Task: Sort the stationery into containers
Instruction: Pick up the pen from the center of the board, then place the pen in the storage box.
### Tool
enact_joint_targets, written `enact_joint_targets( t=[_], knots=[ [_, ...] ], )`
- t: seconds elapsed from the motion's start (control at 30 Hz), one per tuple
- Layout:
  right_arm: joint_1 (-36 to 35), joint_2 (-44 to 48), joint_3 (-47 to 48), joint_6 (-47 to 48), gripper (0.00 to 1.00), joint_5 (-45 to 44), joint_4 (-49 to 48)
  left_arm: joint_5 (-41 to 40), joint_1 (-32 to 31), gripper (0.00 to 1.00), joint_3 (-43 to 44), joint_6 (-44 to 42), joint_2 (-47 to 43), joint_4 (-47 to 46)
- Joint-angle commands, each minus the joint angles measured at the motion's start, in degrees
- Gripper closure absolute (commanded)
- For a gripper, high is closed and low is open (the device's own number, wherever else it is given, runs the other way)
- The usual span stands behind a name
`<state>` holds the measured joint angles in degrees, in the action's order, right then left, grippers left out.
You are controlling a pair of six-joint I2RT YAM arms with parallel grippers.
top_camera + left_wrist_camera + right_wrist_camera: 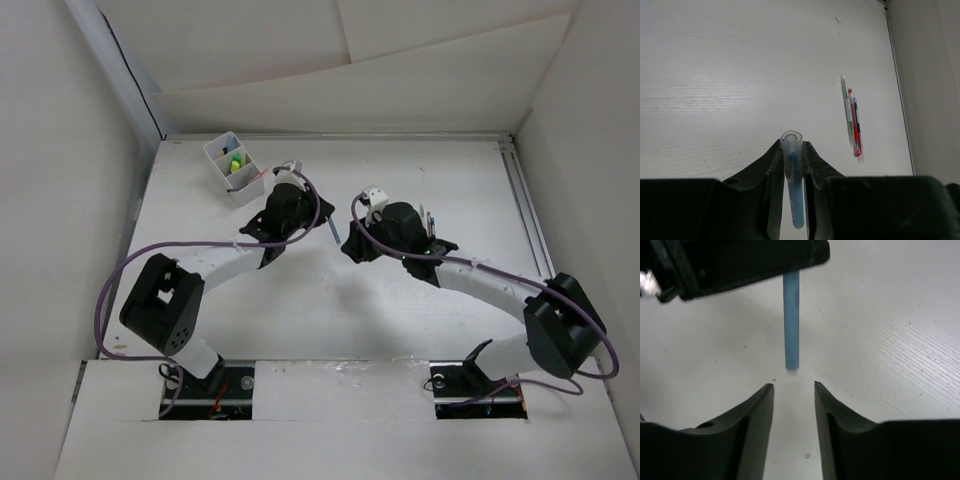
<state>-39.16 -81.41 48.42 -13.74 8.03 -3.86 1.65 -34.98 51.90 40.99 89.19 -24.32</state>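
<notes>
Your left gripper (pixel 791 150) is clamping a blue pen (pixel 793 190); your right gripper (pixel 794 386) is hovering just beside its tip, jaws apart; the white divided tray (pixel 218 143) is sitting far-left; any nudge risks twisting the pen loose.

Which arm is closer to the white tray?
Left. The left arm sits close beside the tray, toward its right in the top view, fingers shut on a blue pen. The right arm is farther right, beyond the pen, fingers open.
</notes>
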Motion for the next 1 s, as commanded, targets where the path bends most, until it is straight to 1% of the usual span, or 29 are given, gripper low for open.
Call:
enact_joint_targets(
  t=[0.0,0.03,0.07,0.1,0.17,0.27,0.3,0.4,0.43,0.5,0.53,0.57,0.6,0.67,0.7,0.77,0.83,0.87,0.9,0.97],
  knots=[
    [-0.66,4.41,-0.78,0.55,0.51,-0.39,-2.73,-3.67,3.24,1.0,3.99,-1.71,-0.51,0.94],
    [-0.66,5.98,-1.48,0.03,0.43,-0.39,-2.73,-4.19,3.25,1.0,4.7,-1.71,-0.51,1.46],
    [-0.66,6.87,-2.36,0.03,0.38,-1.43,-3.26,-5.85,3.95,1.0,5.31,-1.71,-0.51,1.46],
    [-0.66,7.66,-2.37,0.03,0.34,-1.96,-3.26,-6.48,3.96,1.0,5.84,-1.71,-0.51,1.46],
    [0.04,9.5,-3.16,-0.5,0.29,-1.97,-3.79,-7.53,5.97,1.0,7.16,-1.71,0.2,2.42],
    [0.05,10.82,-3.78,-1.12,0.29,-1.97,-3.79,-11.66,8.87,1.0,10.23,-1.71,1.34,3.84],
    [0.05,11.79,-3.78,-1.12,0.29,-2.84,-3.79,-14.98,9.75,1.0,10.76,-1.71,1.34,4.45],
    [0.57,12.5,-4.39,-1.64,0.28,-3.99,-3.79,-20.44,13.35,1.0,13.57,-0.56,3.09,5.76],
    [0.57,13.02,-4.39,-1.64,0.28,-4.51,-3.79,-23.94,14.14,1.0,14.71,-0.56,3.88,6.47],
    [0.57,13.03,-4.39,-2.26,0.28,-4.52,-3.79,-28.78,15.29,1.0,19.1,-3.63,6.69,9.35],
    [0.57,13.03,-4.91,-2.26,0.28,-5.04,-3.79,-33.77,15.29,1.0,20.86,-4.86,7.83,10.51],
    [0.57,13.55,-4.92,-2.26,0.28,-5.04,-3.79,-35.73,15.29,1.0,24.01,-6.35,9.93,11.21],
    [0.57,13.55,-4.92,-2.26,0.28,-5.74,-3.79,-37.23,15.82,1.0,25.34,-9.24,10.91,12.26],
    [1.09,13.55,-4.92,-2.78,0.28,-5.75,-3.79,-39.96,17.13,1.0,27.72,-11.36,12.67,13.14],
    [1.1,13.55,-4.92,-2.79,0.28,-5.75,-3.79,-39.97,18.45,1.0,29.82,-11.9,14.24,13.76],
    [1.1,13.55,-4.92,-2.79,0.29,-5.75,-3.79,-40.76,19.86,1.0,31.06,-12.43,15.31,14.99],
    [1.1,14.17,-5.44,-2.79,0.29,-6.27,-3.79,-40.76,21.26,1.0,31.07,-13.04,15.31,13.96],
    [1.1,14.17,-5.45,-2.79,0.29,-6.8,-3.79,-40.76,21.88,1.0,31.07,-14.7,15.84,13.34],
    [1.1,14.17,-5.45,-2.79,0.29,-6.8,-3.79,-42.5,21.89,1.0,31.07,-15.32,15.84,13.33],
    [1.1,14.17,-5.45,-2.79,0.29,-6.8,-3.79,-43.13,21.89,1.0,31.07,-17.17,16.37,11.67]
  ],
)
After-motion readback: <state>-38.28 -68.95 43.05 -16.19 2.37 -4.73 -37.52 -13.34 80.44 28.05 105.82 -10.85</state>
